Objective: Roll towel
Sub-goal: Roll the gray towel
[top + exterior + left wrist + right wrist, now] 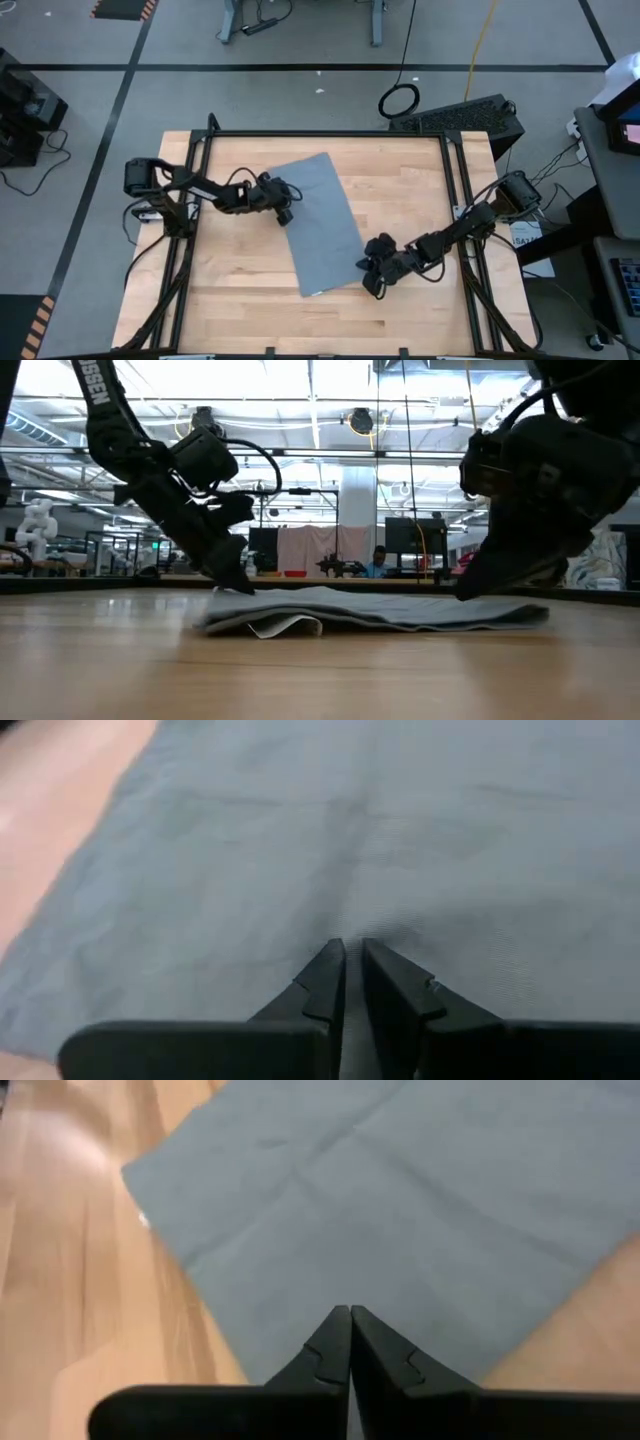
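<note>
The grey towel [320, 220] lies spread flat and askew on the wooden table [420, 190]. Its near edge [285, 626] curls up a little in the low view. A small white tag [143, 1220] shows at one edge. My left gripper [288, 210] is down on the towel's left long edge, nearly shut with cloth at its tips. My right gripper [368, 275] is shut, with its tips on the towel close to the near right corner. My left gripper pinches a small pucker of the towel's top surface [352, 935] between its two fingertips, just inside the left long edge. It comes slanting down from the table's left. The towel stays flat on the table. My right gripper rests its shut fingertips on the towel [350, 1295] a little inside the edge by the near right corner, slanting down from the right. Whether any cloth is between the fingers, I cannot tell. The towel lies flat there.
Bare wood lies around the towel on every side. A black frame rail [330, 134] runs along the table's far edge and down both sides. The room behind shows in the low view.
</note>
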`<state>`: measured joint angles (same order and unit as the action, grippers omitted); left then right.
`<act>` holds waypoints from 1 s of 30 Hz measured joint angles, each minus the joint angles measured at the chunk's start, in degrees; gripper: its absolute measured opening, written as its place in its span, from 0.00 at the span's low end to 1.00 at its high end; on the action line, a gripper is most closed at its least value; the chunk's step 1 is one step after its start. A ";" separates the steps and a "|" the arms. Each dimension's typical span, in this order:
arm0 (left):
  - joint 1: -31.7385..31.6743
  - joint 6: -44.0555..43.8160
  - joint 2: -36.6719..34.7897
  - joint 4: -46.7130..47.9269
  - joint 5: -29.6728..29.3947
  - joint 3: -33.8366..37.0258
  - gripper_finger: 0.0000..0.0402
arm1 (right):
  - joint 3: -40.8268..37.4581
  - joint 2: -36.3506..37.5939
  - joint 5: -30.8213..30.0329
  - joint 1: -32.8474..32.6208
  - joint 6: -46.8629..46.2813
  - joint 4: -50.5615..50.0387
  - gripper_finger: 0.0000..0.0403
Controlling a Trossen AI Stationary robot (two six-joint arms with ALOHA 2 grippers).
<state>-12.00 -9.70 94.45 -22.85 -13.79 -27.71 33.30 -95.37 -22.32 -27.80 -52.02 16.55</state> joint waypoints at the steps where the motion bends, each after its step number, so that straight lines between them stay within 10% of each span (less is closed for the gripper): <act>1: -0.36 0.75 -0.34 0.10 2.11 -0.18 0.11 | 0.00 0.02 -0.19 0.25 0.49 0.10 0.00; 14: 7.94 -8.09 -10.57 11.95 7.67 -0.92 0.11 | -0.02 3.09 0.13 0.84 12.27 -6.40 0.00; 30: 6.14 -0.71 0.10 3.80 -3.27 -1.05 0.11 | 0.06 -1.49 0.39 -1.24 3.20 -2.03 0.00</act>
<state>-5.86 -10.41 94.55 -19.05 -17.06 -28.75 33.36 -96.86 -21.93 -29.04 -48.82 14.52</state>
